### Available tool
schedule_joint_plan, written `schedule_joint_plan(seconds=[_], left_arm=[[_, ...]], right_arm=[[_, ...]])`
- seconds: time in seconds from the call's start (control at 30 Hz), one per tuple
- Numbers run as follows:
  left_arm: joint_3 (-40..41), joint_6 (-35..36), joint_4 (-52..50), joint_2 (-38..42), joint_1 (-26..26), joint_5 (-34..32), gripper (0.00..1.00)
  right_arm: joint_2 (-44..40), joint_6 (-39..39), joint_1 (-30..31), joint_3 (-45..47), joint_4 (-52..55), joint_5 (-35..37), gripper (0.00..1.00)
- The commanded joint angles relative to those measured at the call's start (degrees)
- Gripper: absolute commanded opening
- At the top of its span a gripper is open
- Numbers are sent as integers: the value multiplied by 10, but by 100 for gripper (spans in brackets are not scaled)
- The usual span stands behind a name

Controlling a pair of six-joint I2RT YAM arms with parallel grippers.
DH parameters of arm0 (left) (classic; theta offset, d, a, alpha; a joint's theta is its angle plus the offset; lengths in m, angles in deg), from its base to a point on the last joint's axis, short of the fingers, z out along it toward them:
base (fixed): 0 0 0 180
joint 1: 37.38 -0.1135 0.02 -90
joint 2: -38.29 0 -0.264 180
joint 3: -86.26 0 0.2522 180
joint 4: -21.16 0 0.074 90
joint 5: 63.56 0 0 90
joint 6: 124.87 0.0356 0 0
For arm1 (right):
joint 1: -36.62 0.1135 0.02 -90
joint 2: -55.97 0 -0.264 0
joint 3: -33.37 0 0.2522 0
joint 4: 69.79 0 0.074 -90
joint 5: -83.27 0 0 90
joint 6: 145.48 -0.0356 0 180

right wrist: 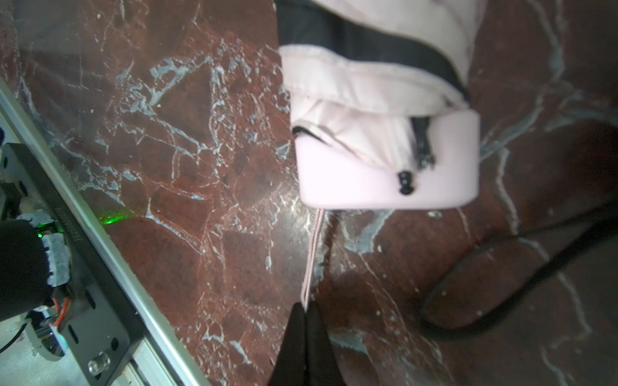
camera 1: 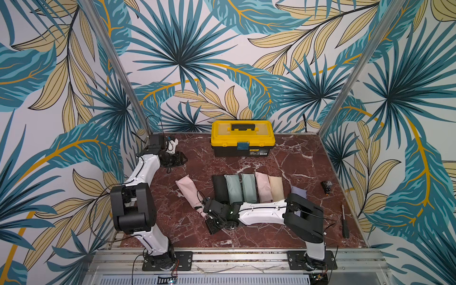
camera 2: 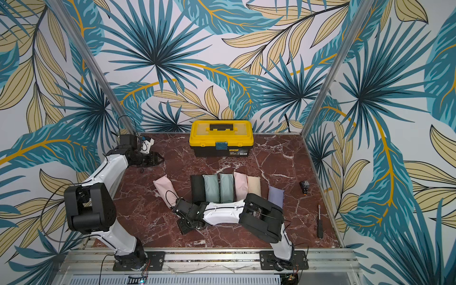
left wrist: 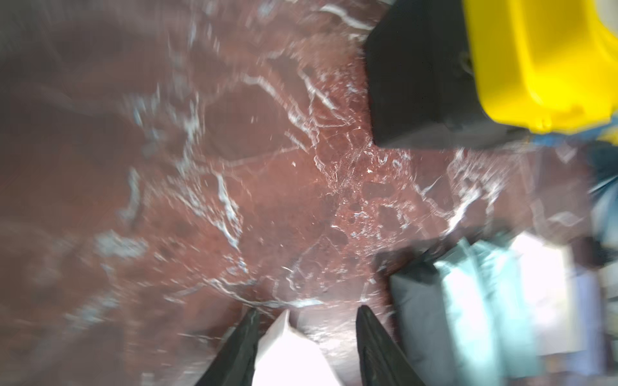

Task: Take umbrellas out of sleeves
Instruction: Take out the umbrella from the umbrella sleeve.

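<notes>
**Pink umbrella [right wrist: 388,180], held by its loop [right wrist: 312,254]**

It lies on the counter [camera 1: 271,160], hard handle poking from its floppy sleeve [camera 1: 186,188]. My right claw [right wrist: 305,310] is pinched on the thin loop, which I think may slip. Left claw [left wrist: 307,310]: apart, empty.

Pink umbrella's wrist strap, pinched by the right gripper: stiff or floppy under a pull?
Probably floppy: the wrist strap is a thin flat ribbon, straight only because the right gripper holds it taut. It may slip from the shut jaws, being narrow. The blocky handle should slide, not roll.

Perhaps seven umbrellas [camera 1: 233,188], one toolbox [camera 1: 243,138]
</notes>
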State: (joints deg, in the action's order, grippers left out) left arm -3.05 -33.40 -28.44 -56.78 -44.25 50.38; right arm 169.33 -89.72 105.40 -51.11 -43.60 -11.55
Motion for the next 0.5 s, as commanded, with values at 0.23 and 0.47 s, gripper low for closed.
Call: schedule_joint_plan(seconds=[0.23,0.47], left_arm=[[11,232,-42,10,72,-208,58],[31,244,-62,3,105,-223,65]], right_arm=[[-12,10,2,15,14,-20,0],[-17,16,2,17,24,-21,0]])
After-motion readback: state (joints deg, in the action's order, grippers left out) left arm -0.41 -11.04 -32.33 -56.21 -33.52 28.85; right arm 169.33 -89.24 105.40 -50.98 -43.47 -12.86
